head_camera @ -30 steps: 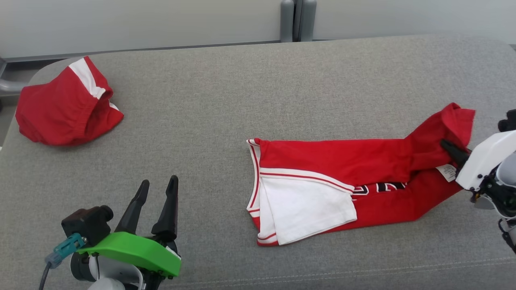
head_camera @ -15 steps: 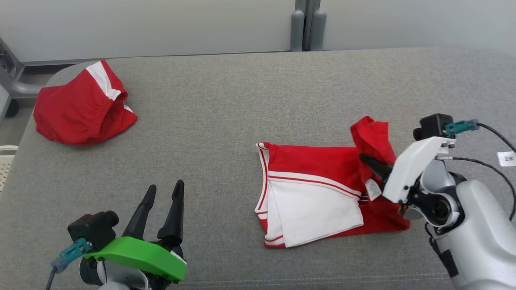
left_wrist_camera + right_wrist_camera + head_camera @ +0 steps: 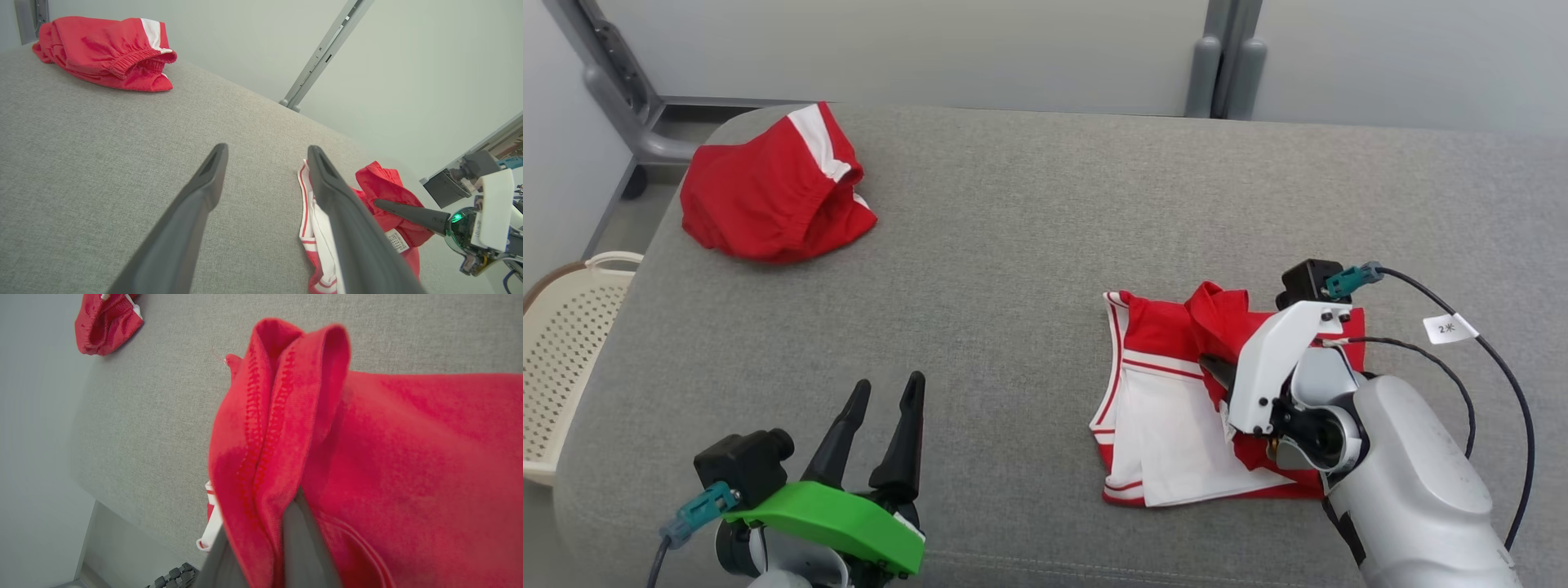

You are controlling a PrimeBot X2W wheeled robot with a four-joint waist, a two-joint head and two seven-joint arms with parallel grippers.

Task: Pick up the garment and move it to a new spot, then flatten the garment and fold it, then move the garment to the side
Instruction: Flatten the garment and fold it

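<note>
Further-folded garment [image 3: 1168, 425], right gripper [image 3: 1211, 367] pinching it

Our left gripper [image 3: 889, 380], two long dark tapered fingers ahead of a bright green plastic wrist cover [image 3: 825, 523], hovers with its jaws spread wide and nothing between them. In its own wrist view the fingers [image 3: 196, 204] splay well apart. Our right gripper [image 3: 1207, 362], fronting a white plastic wrist plate [image 3: 1270, 367] on a rounded pale grey forearm [image 3: 1413, 490], has its jaws pressed together on a fold of the red jersey garment [image 3: 1217, 314]. The cloth bunches just ahead of the tips and rises between the fingers [image 3: 304, 555].
</note>
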